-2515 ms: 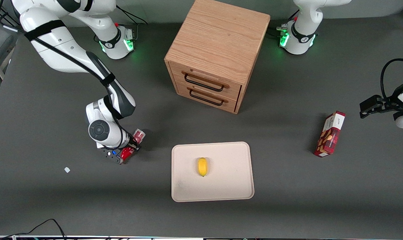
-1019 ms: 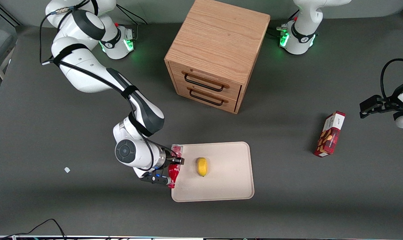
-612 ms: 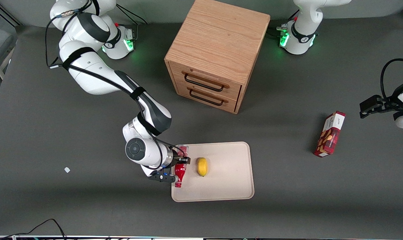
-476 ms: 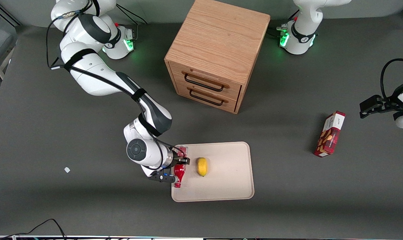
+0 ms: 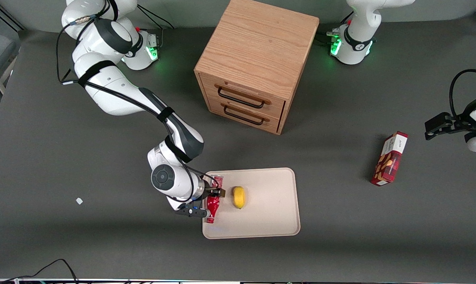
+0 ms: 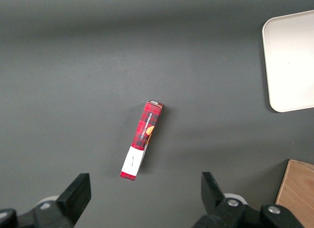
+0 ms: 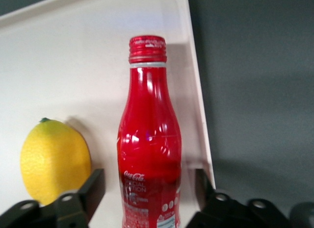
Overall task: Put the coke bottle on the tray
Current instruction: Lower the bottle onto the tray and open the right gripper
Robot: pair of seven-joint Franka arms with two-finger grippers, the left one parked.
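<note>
Two fingers of the gripper flank the bottle in my wrist feed, and they stand spread: I see a strip of tray between each finger and the red glass, so nothing is being pinched. The gripper hangs low over the tray's edge toward the working arm's end of the tabletop.

From the front camera the bottle lies lengthwise just inside the tray's rim, red cap pointing toward that camera and silvery base pointing away from it. I cannot tell whether its whole length rests on the tray. The wrist feed shows the white script logo low on the body and the cap close to a rounded corner of the tray.

A lemon sits on the tray just beside the bottle, apart from it, nearer the tray's middle; it shows in the wrist feed too.

A wooden cabinet with two dark-handled drawers stands farther from the front camera than the tray. A red snack box lies toward the parked arm's end, well apart from the tray; the parked wrist camera sees it with a corner of the tray and of the cabinet. A small white scrap lies on the tabletop toward the working arm's end
</note>
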